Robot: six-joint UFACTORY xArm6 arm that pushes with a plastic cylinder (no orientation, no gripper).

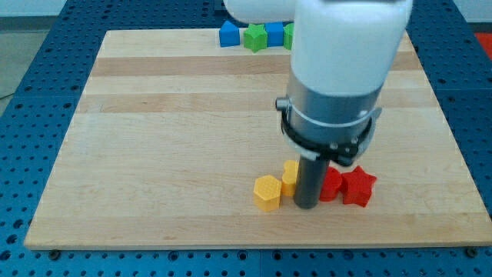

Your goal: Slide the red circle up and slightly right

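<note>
The red circle (331, 185) lies near the board's bottom edge, only its left edge hidden behind my rod, so its rounded right side shows. A red star (358, 187) touches it on the view's right. My tip (307, 205) rests on the board just left of and below the red circle, touching or almost touching it. A yellow block (289, 177) sits just left of the rod, and a yellow hexagon (267, 192) lies further left and a little lower.
At the view's top edge of the wooden board (154, 115) stand a blue block (229, 34), a green star (254, 37), a blue cube (274, 34) and a green block (289, 35), the last partly hidden by the arm.
</note>
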